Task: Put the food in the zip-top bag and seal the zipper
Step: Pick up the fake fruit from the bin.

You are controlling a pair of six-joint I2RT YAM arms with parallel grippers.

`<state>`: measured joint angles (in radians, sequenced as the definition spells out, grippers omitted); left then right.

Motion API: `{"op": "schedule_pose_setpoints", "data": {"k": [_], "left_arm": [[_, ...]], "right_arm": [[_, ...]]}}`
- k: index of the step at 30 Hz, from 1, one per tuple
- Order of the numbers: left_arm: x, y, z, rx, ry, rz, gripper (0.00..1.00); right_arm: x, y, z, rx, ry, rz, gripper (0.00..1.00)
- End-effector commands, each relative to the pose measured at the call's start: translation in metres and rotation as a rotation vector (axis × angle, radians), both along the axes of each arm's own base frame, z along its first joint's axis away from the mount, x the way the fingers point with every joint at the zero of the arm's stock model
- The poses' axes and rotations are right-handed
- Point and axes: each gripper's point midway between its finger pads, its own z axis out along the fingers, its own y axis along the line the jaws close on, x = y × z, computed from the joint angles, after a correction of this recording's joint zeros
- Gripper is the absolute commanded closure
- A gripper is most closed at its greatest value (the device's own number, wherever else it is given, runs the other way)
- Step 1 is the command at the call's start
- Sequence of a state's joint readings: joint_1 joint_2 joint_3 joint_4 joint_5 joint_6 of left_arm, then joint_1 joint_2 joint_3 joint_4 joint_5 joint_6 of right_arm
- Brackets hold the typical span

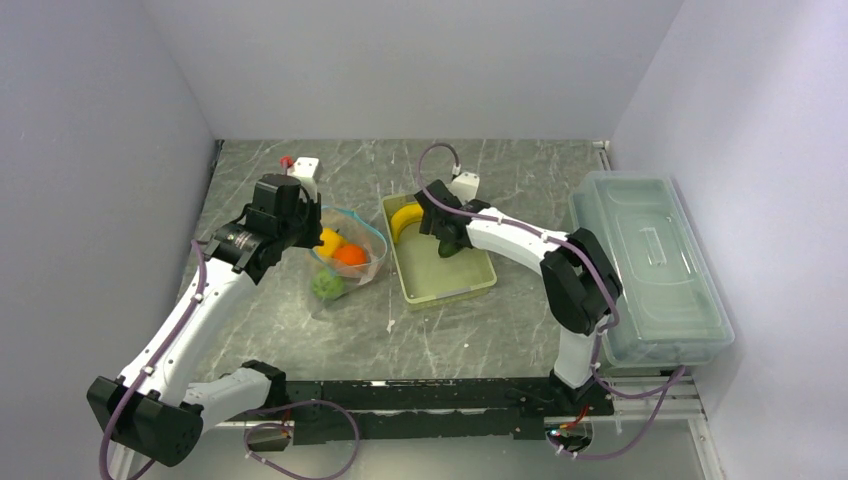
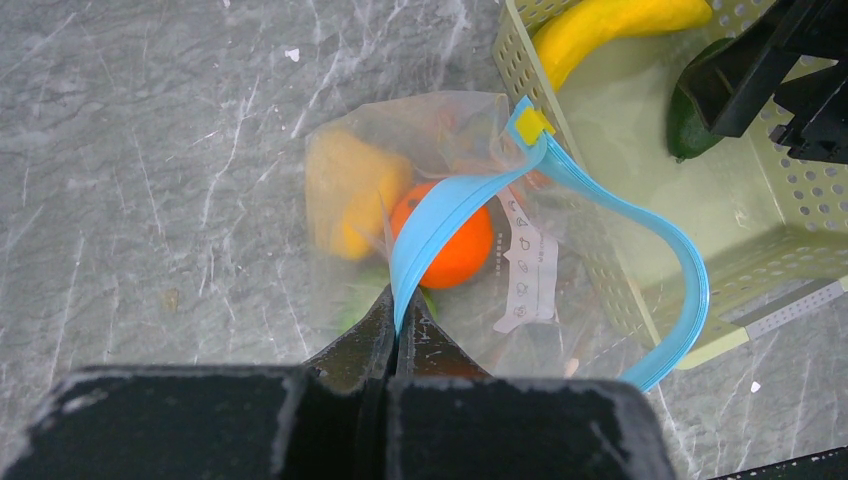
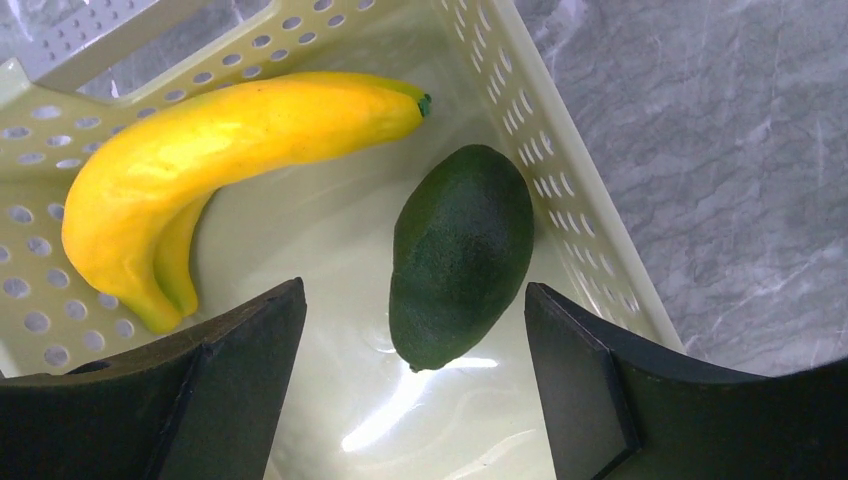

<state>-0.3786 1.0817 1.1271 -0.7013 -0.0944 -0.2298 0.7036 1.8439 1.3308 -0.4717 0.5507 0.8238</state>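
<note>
The clear zip-top bag (image 1: pixel 350 262) lies left of the basket with its mouth open. It holds a yellow-orange pepper (image 2: pixel 350 190), an orange-red round fruit (image 2: pixel 455 240) and a green ball (image 1: pixel 327 286). My left gripper (image 2: pixel 400 312) is shut on the light-blue zipper strip (image 2: pixel 440 210) and holds that edge up. My right gripper (image 3: pixel 415 315) is open inside the basket, its jaws either side of a dark green avocado-like fruit (image 3: pixel 458 255). Yellow bananas (image 3: pixel 215 165) lie beside the avocado.
The pale yellow-green perforated basket (image 1: pixel 470 285) stands at the table's middle, its walls close round my right gripper. A large clear lidded box (image 1: pixel 650 265) stands at the right edge. Grey walls enclose the table on three sides.
</note>
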Motion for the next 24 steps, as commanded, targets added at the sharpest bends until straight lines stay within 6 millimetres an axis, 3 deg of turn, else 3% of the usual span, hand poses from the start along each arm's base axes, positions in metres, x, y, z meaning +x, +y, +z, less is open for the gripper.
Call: {"op": "schedule_pose_setpoints", "data": {"k": [1, 16, 24], "left_arm": [[0.000, -0.002, 0.004, 0.002, -0.023, -0.017, 1.00], [0.001, -0.002, 0.003, 0.002, -0.020, -0.018, 1.00], [0.001, -0.002, 0.003, 0.001, -0.017, -0.017, 1.00]], "right_arm": [[0.012, 0.001, 0.009, 0.018, -0.027, -0.055, 0.17], [0.010, -0.010, -0.018, -0.050, 0.031, -0.095, 0.20], [0.010, -0.009, -0.021, -0.046, 0.034, -0.089, 0.23]]}}
